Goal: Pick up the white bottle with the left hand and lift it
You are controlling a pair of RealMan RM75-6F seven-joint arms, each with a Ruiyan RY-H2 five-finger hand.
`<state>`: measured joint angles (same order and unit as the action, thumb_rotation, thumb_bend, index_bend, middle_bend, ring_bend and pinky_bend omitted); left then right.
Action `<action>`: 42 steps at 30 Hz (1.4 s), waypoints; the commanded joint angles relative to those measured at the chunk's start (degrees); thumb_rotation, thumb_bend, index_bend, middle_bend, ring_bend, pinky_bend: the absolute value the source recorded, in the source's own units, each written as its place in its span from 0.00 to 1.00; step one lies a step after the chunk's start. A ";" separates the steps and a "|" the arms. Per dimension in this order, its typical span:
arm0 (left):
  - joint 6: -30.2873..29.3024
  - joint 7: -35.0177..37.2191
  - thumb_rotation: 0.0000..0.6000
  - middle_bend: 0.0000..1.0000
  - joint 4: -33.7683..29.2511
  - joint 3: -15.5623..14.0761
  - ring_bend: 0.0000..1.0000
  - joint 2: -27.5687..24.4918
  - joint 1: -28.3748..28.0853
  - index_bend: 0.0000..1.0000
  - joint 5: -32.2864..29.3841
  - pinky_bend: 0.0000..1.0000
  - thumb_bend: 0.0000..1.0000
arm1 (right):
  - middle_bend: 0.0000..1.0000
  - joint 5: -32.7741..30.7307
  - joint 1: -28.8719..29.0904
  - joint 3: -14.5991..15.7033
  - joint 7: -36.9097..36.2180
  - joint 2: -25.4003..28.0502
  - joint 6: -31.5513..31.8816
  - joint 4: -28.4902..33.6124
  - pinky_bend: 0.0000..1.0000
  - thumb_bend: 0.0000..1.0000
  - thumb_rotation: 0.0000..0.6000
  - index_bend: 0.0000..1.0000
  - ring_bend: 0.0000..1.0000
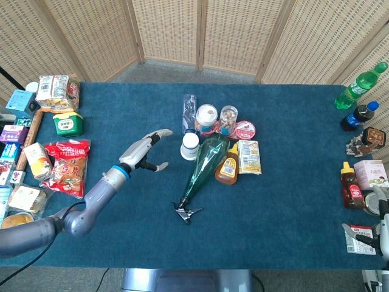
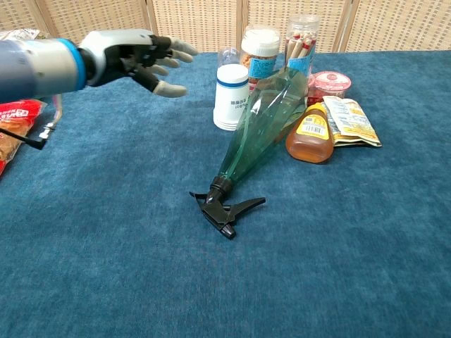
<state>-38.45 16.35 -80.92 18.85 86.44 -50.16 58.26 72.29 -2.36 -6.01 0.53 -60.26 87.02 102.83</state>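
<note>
The white bottle [image 1: 190, 146] [image 2: 232, 96] stands upright near the table's middle, a blue band under its cap, touching the lying green spray bottle [image 1: 205, 163] [image 2: 262, 130]. My left hand [image 1: 144, 151] [image 2: 138, 59] hovers open a short way to the bottle's left, fingers spread toward it, holding nothing. My right hand [image 1: 378, 226] shows only at the lower right edge of the head view, too cut off to read.
Behind and right of the white bottle stand jars [image 1: 206, 115], a clear bottle [image 1: 189, 111], a honey bottle [image 1: 228, 165] and a packet [image 1: 248, 156]. Snack packs [image 1: 63, 164] line the left edge; drink bottles [image 1: 360, 87] and boxes line the right edge.
</note>
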 commanded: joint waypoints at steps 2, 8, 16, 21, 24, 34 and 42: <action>1.94 1.87 1.00 0.00 6.33 1.74 0.00 5.33 -3.28 0.10 -0.83 0.00 0.37 | 0.08 -0.61 -0.79 -0.06 -0.38 0.51 0.70 0.28 0.08 0.00 0.86 0.00 0.00; 5.10 5.92 1.00 0.00 14.48 3.55 0.00 11.18 -6.56 0.11 -0.32 0.00 0.37 | 0.08 -1.34 -2.45 -0.09 -1.50 1.40 2.14 0.70 0.09 0.00 0.86 0.00 0.00; 6.07 11.78 1.00 0.09 22.77 5.09 0.02 17.34 -9.00 0.26 3.02 0.00 0.38 | 0.08 -1.34 -4.44 0.02 -3.66 2.72 3.69 1.83 0.10 0.00 0.86 0.00 0.00; 3.24 12.00 1.00 0.30 26.86 5.10 0.31 20.48 -9.33 0.44 4.15 0.14 0.43 | 0.08 -0.58 -5.36 0.17 -5.25 3.41 4.34 2.49 0.10 0.00 0.86 0.00 0.00; 2.49 12.17 1.00 0.41 27.07 5.25 0.45 20.63 -8.83 0.50 3.93 0.31 0.48 | 0.08 -0.01 -5.66 0.21 -5.72 3.69 4.63 2.69 0.10 0.00 0.86 0.00 0.00; -5.23 13.45 1.00 0.50 17.43 5.25 0.54 14.76 -2.31 0.52 5.50 0.43 0.51 | 0.08 1.47 -5.51 0.13 -6.03 3.67 4.36 3.21 0.11 0.00 0.86 0.00 0.00; -11.69 17.60 1.00 0.48 -0.47 5.95 0.54 2.12 6.07 0.50 8.07 0.43 0.50 | 0.08 2.05 -4.30 -0.06 -6.48 2.29 2.43 2.03 0.11 0.00 0.86 0.00 0.00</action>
<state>-47.35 31.70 -75.37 24.29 93.64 -47.71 65.13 74.25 -6.74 -6.06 -5.88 -57.89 89.53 104.94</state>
